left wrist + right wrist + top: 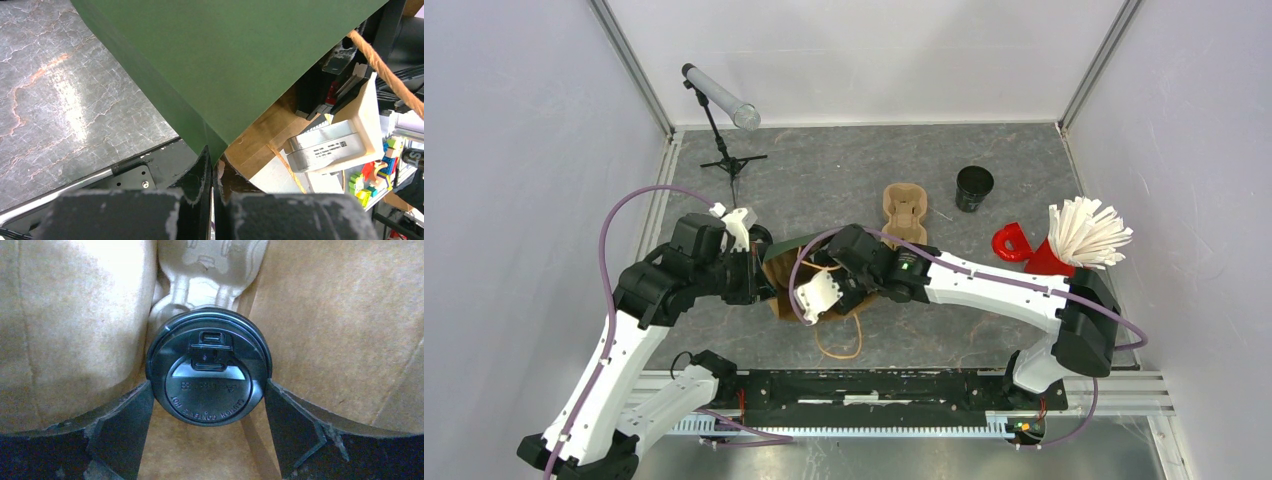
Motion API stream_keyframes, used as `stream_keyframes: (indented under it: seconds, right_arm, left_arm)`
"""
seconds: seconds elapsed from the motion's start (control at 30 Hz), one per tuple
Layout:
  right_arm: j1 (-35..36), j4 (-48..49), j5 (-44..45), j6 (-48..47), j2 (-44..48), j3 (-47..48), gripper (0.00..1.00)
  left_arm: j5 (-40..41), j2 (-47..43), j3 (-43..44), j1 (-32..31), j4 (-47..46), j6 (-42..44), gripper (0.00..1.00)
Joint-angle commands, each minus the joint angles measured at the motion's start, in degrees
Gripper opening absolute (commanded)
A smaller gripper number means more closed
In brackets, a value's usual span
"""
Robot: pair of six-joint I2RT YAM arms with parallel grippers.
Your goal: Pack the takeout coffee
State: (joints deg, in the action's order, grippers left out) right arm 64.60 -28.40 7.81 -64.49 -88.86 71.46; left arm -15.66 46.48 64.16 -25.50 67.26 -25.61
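The takeout coffee (209, 375), a black cup with a black sip lid, sits deep inside the paper bag (75, 330) in the right wrist view. My right gripper (207, 387) has a finger on each side of the lid, both touching its rim. A pale pulp tray (210, 260) shows just beyond the cup. From above, the bag (796, 247), green outside and brown inside, lies between the arms and hides the cup. My left gripper (214, 162) is shut on the bag's (225, 60) green edge, holding the mouth up.
A second pulp tray (904, 212) lies on the table behind the bag. A lidless black cup (974, 187) stands at the back right. A red holder of white sticks (1084, 238) is at the right. A microphone stand (724, 150) is at the back left. A twine handle (839, 345) trails forward.
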Motion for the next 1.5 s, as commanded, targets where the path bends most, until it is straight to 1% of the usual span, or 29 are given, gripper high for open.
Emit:
stream_keyframes:
  seconds: [0.0, 0.2, 0.6, 1.07, 1.3, 1.47]
  right_arm:
    - [-0.2, -2.5, 0.3, -1.2, 1.2, 0.9, 0.85]
    - [-0.2, -4.2, 0.3, -1.5, 0.1, 0.5, 0.85]
    - [-0.9, -0.1, 3.2, -2.9, -0.9, -3.0, 0.84]
    - [-1.6, 2.7, 3.6, 0.4, -0.5, -4.4, 0.84]
    - [-2.8, 8.4, 3.8, 1.9, 0.9, -7.8, 0.83]
    - [-3.7, 10.0, 2.8, 2.3, 0.7, -9.0, 0.83]
  left_arm:
    - [-1.7, -0.1, 1.1, -0.1, -2.1, 2.4, 0.02]
    - [-2.4, -0.3, 0.5, -0.1, -2.5, 2.1, 0.02]
    - [-3.9, -0.3, -0.3, -0.1, -2.5, 2.0, 0.02]
    - [-4.6, -0.1, -0.3, -0.1, -2.3, 2.0, 0.02]
    - [-5.0, -0.4, -1.0, -0.1, -2.4, 1.5, 0.02]
    - [-5.2, -0.4, -1.2, -0.1, -2.4, 1.4, 0.02]
